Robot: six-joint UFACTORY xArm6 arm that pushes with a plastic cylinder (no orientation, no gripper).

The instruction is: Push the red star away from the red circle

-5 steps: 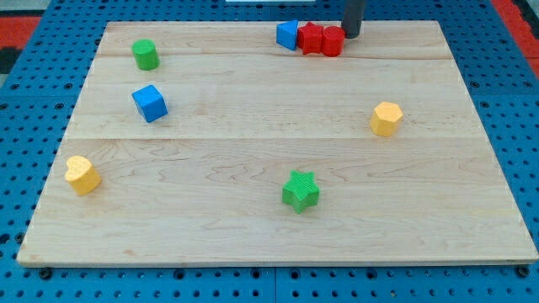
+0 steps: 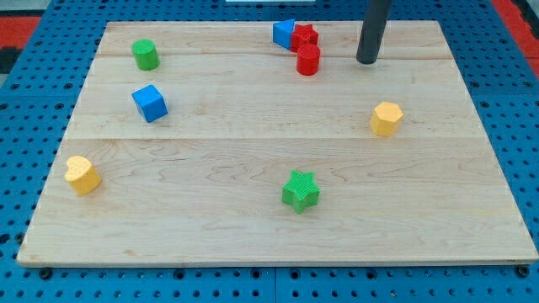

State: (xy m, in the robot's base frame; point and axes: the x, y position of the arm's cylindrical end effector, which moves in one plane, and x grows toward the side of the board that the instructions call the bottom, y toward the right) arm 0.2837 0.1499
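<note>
A wooden board [image 2: 278, 202] on a blue pegboard is seen, with blocks scattered over it. The dark rod comes down at the view's top right, and my tip [image 2: 366, 62] rests on the board, well to the right of the red pair and touching no block. No claw is fitted, so nothing is clenched or grasped; only pushing is possible.

At the view's top centre a tight cluster is found: the blue block [image 2: 285, 33] at the left, the red star [image 2: 304, 37] just beside it on its right, and the red circle [image 2: 308, 61] directly below the star, touching it or nearly so. The two reds are judged not yet separated, so the step in hand appears to be repositioning for a push.

The next move is judged to call for the tip to be brought between star and circle, or to the star's lower side, so the star is driven upward or leftward without the circle being dragged along. The blue block beside the star may obstruct a leftward push.

Elsewhere a green star [image 2: 301, 189], a blue cube [image 2: 150, 103], a yellow hexagon [image 2: 386, 118], a yellow block [image 2: 82, 174] and a green cylinder [image 2: 146, 54] lie well apart.
</note>
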